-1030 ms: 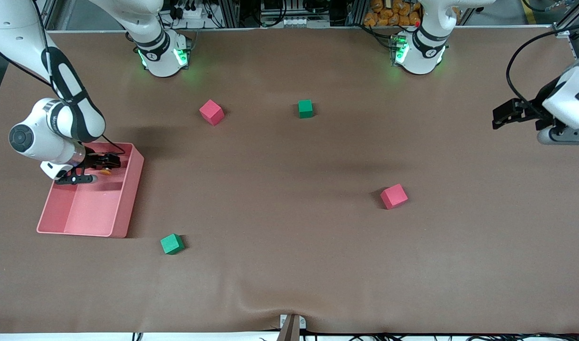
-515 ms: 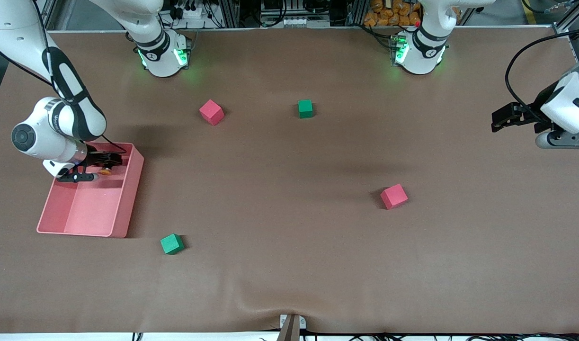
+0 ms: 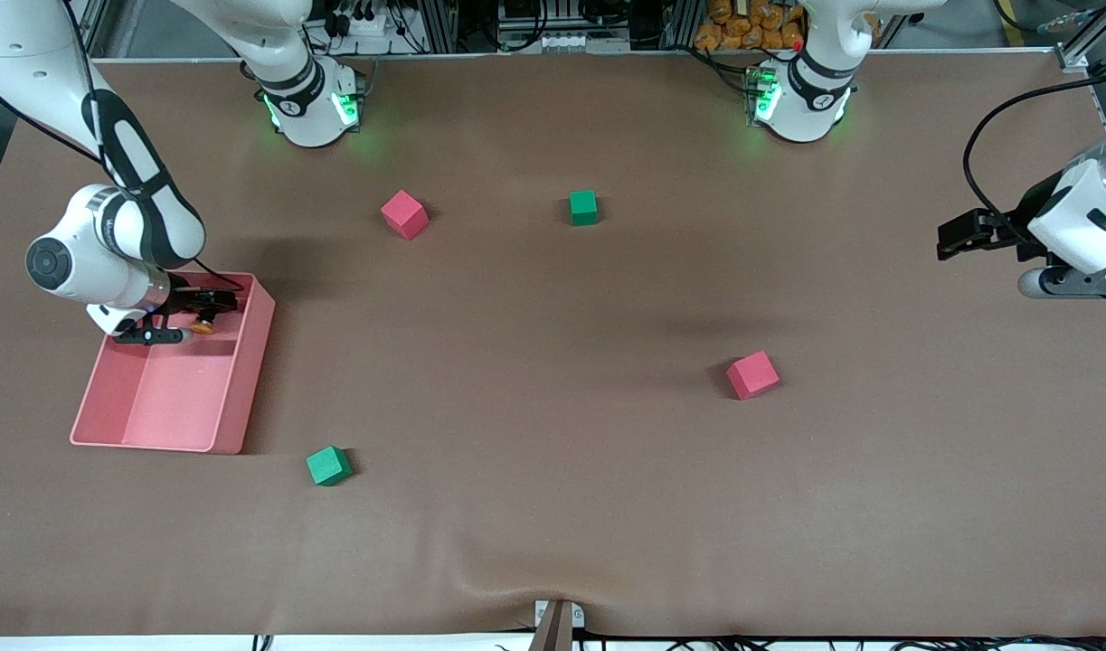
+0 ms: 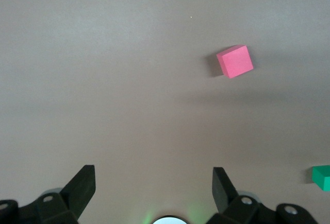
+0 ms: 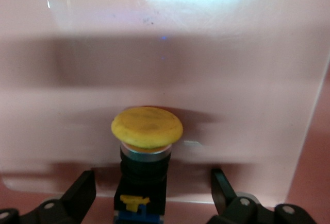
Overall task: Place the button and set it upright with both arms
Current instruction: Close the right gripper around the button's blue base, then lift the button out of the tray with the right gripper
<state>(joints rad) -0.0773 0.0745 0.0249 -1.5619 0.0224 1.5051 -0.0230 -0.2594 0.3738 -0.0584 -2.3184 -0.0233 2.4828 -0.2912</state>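
Observation:
The button (image 3: 202, 327) has an orange cap and lies inside the pink tray (image 3: 241, 389), near the tray's end farthest from the front camera. In the right wrist view its cap (image 5: 147, 127) tops a black and blue body. My right gripper (image 3: 216, 307) is low in the tray. It is open, with one finger (image 5: 82, 190) on each side of the button's body and a gap to each. My left gripper (image 3: 955, 235) is open and empty, up over the left arm's end of the table; its fingers (image 4: 82, 185) frame bare table.
Two red cubes (image 3: 404, 214) (image 3: 752, 374) and two green cubes (image 3: 583, 207) (image 3: 328, 466) lie scattered on the brown table. The left wrist view shows a red cube (image 4: 235, 62) and a green cube (image 4: 322, 176).
The right arm's wrist has shifted slightly away from the front camera, with the gripper staying in the tray by the button. The left gripper has drifted a little lower in the front view.

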